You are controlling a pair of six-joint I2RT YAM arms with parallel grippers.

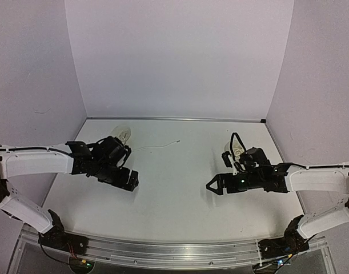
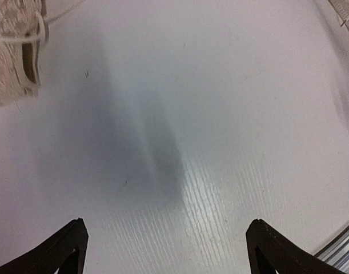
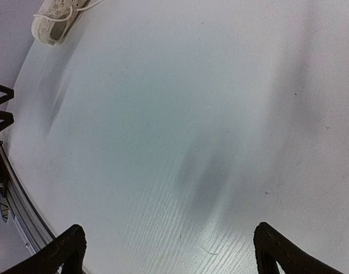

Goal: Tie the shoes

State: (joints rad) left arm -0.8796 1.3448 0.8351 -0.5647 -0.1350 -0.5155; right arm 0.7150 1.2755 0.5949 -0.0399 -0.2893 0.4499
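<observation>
One cream-white shoe lies at the back left, just behind my left wrist, with a thin white lace trailing right across the table. The other shoe lies at the right, partly hidden behind my right wrist. My left gripper is open and empty over bare table in front of the left shoe. My right gripper is open and empty, pointing left. The left wrist view shows a shoe at its top left, far from the open gripper. The right wrist view shows a shoe far off from its gripper.
The white table is walled by pale purple panels at the back and both sides. A metal rail runs along the near edge, with the arm bases at its ends. The rail also shows in the right wrist view.
</observation>
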